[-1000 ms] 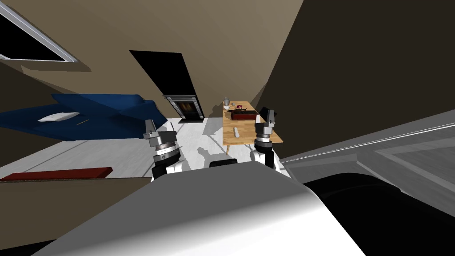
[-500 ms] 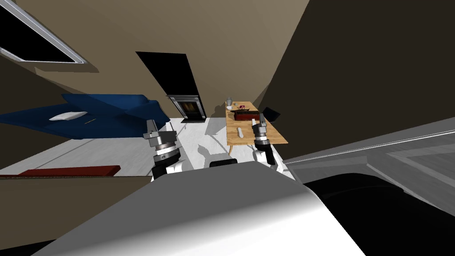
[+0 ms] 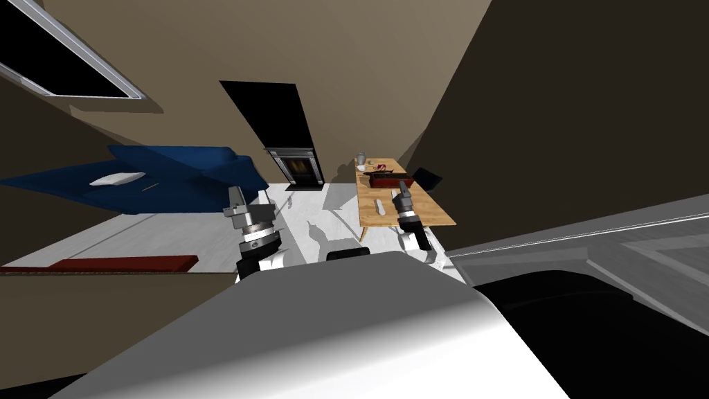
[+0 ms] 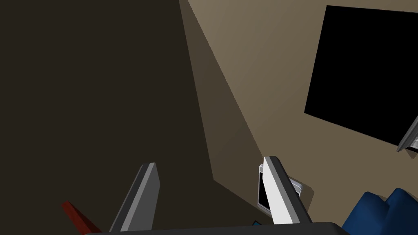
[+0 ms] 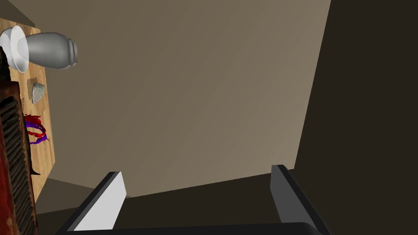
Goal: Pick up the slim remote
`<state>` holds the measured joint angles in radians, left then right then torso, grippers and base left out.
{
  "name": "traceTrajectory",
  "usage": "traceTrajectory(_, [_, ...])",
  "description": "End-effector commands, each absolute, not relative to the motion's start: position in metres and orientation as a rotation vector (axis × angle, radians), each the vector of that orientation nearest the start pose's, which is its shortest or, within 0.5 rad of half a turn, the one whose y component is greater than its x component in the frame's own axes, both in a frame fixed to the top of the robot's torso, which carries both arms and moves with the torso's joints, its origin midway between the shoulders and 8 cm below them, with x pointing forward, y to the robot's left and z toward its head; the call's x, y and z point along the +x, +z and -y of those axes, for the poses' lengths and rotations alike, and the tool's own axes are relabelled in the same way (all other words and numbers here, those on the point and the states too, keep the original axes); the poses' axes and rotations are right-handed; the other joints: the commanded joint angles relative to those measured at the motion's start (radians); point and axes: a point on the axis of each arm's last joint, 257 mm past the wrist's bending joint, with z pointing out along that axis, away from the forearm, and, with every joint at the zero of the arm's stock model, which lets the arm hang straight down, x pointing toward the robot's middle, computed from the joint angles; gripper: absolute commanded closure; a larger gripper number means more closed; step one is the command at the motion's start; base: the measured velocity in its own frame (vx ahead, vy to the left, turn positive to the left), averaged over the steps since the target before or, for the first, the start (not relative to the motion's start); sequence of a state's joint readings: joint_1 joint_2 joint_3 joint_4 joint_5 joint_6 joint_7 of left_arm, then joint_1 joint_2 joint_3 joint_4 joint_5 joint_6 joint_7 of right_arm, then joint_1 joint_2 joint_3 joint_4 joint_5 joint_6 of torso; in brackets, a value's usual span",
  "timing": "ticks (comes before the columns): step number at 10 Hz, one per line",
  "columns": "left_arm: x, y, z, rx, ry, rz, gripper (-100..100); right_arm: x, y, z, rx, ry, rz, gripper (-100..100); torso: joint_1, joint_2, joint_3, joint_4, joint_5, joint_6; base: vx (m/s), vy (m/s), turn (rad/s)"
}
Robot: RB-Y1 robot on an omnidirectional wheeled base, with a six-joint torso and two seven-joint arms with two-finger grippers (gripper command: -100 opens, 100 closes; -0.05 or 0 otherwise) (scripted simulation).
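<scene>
The slim remote (image 3: 379,206) is a small light grey bar lying on the wooden table (image 3: 388,215) near its front half. My right gripper (image 3: 404,188) hangs over the table just to the right of the remote, its forearm leaning in. Its fingers stand wide open (image 5: 196,175) with nothing between them, pointing toward the wall past the table's far end. My left gripper (image 3: 246,201) is raised over the white floor, well left of the table. It is also open and empty (image 4: 210,165).
On the table's far half are a dark red tray (image 3: 390,181), a grey vase (image 5: 51,51), a white bowl (image 5: 16,47) and a red-purple tangle (image 5: 34,128). A blue sofa (image 3: 166,173) stands at the left and a fireplace (image 3: 298,167) at the back wall.
My view has turned, so the room sits further right in the picture. My right arm has leaned in from the table's right edge to over the table beside the remote. The left arm holds still.
</scene>
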<state>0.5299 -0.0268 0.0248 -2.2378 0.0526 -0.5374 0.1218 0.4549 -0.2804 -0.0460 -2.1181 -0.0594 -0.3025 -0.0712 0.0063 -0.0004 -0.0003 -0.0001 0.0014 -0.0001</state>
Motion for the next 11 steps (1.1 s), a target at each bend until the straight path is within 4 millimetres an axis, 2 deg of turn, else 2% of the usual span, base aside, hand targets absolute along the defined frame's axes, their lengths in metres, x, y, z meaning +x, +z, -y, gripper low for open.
traceTrajectory(1, [0.339, 0.004, -0.301, -0.776, -1.401, -0.535, 0, 0.405, -0.087, 0.312, 0.817, 1.211, -1.031, -100, 0.000, 0.000, 0.000, 0.000, 0.000, 0.000, 0.017, 0.087, 0.014])
traceTrajectory(2, [0.339, 0.004, -0.301, -0.776, -1.401, -0.535, 0, 0.412, -0.103, 0.326, 0.851, 1.177, -1.075, -100, -0.001, 0.000, 0.000, 0.000, 0.000, 0.000, 0.038, 0.103, 0.035])
traceTrajectory(3, [0.339, 0.004, -0.301, -0.776, -1.401, -0.535, 0, 0.414, -0.107, 0.327, 0.866, 1.168, -1.086, -100, 0.000, -0.002, -0.001, 0.000, 0.000, 0.000, 0.028, 0.087, 0.012])
traceTrajectory(4, [0.339, 0.004, -0.301, -0.776, -1.401, -0.535, 0, 0.420, -0.122, 0.343, 0.901, 1.132, -1.123, -100, -0.001, -0.001, -0.001, 0.000, 0.000, 0.000, 0.032, 0.100, 0.035])
traceTrajectory(5, [0.339, 0.004, -0.301, -0.776, -1.401, -0.535, 0, 0.421, -0.128, 0.345, 0.921, 1.119, -1.136, -100, 0.000, -0.002, -0.001, 0.000, 0.000, 0.000, 0.025, 0.085, 0.012])
traceTrajectory(6, [0.339, 0.004, -0.301, -0.776, -1.401, -0.535, 0, 0.426, -0.140, 0.362, 0.955, 1.083, -1.164, -100, -0.001, -0.001, -0.001, 0.000, 0.000, 0.000, 0.041, 0.110, 0.037])
traceTrajectory(7, [0.339, 0.004, -0.301, -0.776, -1.401, -0.535, 0, 0.427, -0.148, 0.366, 0.981, 1.065, -1.180, -100, 0.000, -0.002, -0.001, 0.000, 0.000, 0.000, 0.043, 0.091, 0.010])
traceTrajectory(8, [0.339, 0.004, -0.301, -0.776, -1.401, -0.535, 0, 0.432, -0.156, 0.383, 1.014, 1.030, -1.199, -100, -0.001, -0.002, -0.001, -0.001, 0.000, 0.000, 0.055, 0.105, 0.024])
traceTrajectory(9, [0.339, 0.004, -0.301, -0.776, -1.401, -0.535, 0, 0.431, -0.168, 0.388, 1.046, 1.006, -1.217, -100, 0.000, -0.003, -0.002, -0.001, 0.000, 0.000, 0.046, 0.086, 0.012])
traceTrajectory(10, [0.339, 0.004, -0.301, -0.776, -1.401, -0.535, 0, 0.434, -0.178, 0.409, 1.087, 0.965, -1.231, -100, -0.001, -0.003, -0.002, -0.001, 0.000, 0.000, 0.051, 0.087, 0.023])
traceTrajectory(11, [0.339, 0.004, -0.301, -0.776, -1.401, -0.535, 0, 0.434, -0.187, 0.413, 1.115, 0.944, -1.246, -100, -0.001, -0.003, -0.002, -0.001, 0.000, 0.000, 0.042, 0.079, 0.012])
